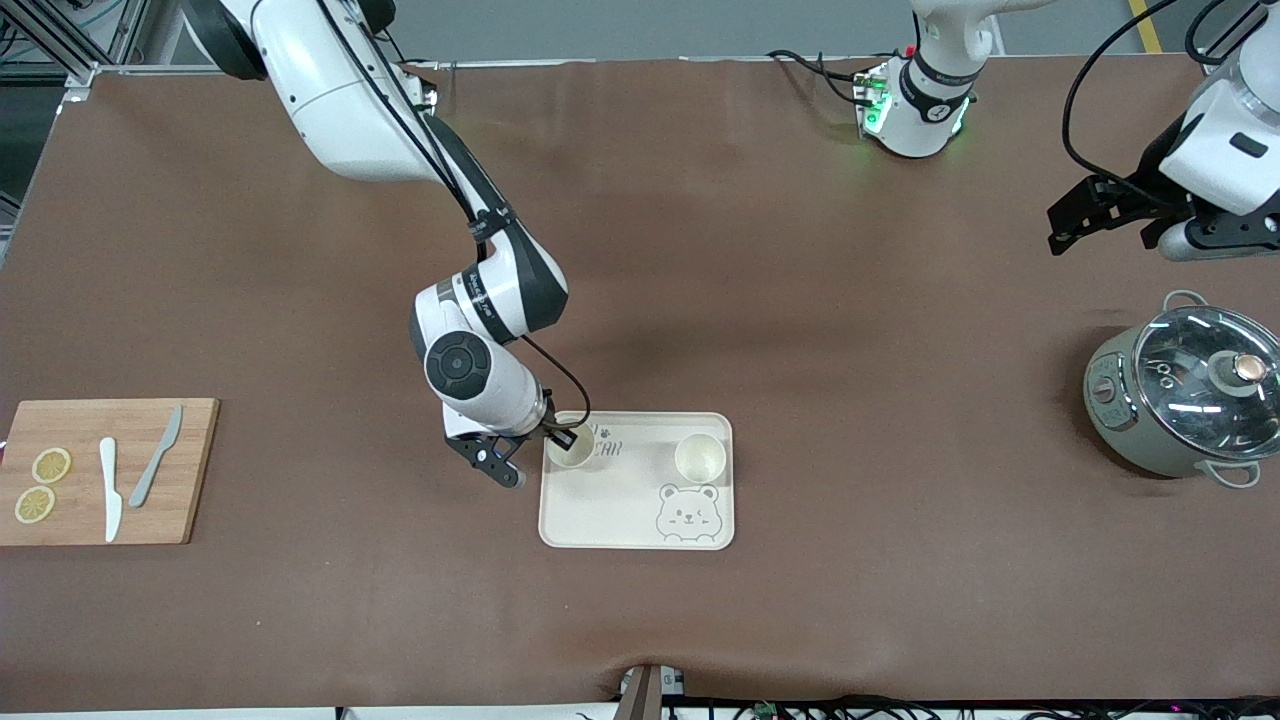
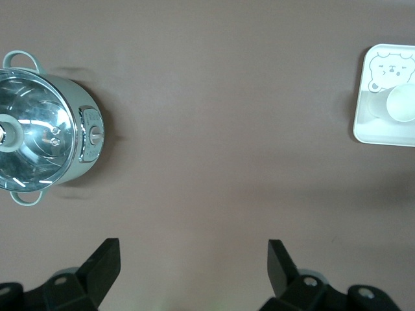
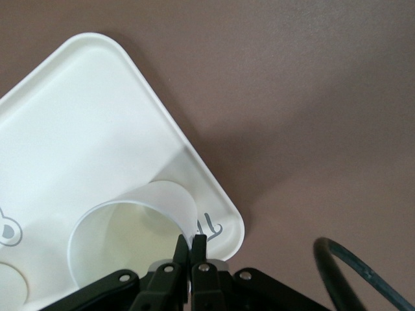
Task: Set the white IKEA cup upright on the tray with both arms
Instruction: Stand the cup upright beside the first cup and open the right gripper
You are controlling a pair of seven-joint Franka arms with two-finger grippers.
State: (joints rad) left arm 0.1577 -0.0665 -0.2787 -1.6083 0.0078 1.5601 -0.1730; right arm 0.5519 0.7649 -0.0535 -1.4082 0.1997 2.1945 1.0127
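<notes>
Table covering (image 1: 700, 250): uniform matte brown. Tray (image 1: 640, 500): cream-white, with grey lettering and a grey bear-face drawing. Two cups on the tray, one (image 1: 571, 447) and the other (image 1: 700, 458): white, pale cream inside. Arms: white shells with black joint bands; right gripper (image 1: 560, 437) and left gripper (image 1: 1085, 222) black. Cutting board (image 1: 105, 470) at the right arm's end: light wood, carrying two yellow lemon slices (image 1: 42, 485), a white knife (image 1: 110, 488) and a grey knife (image 1: 155, 455). Pot (image 1: 1180, 395) at the left arm's end: grey-green body, clear reflective lid.

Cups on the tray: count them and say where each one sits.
2. One cup stands on the tray toward the right arm's end, its rim pinched by the right gripper. The other cup stands free toward the left arm's end.
</notes>
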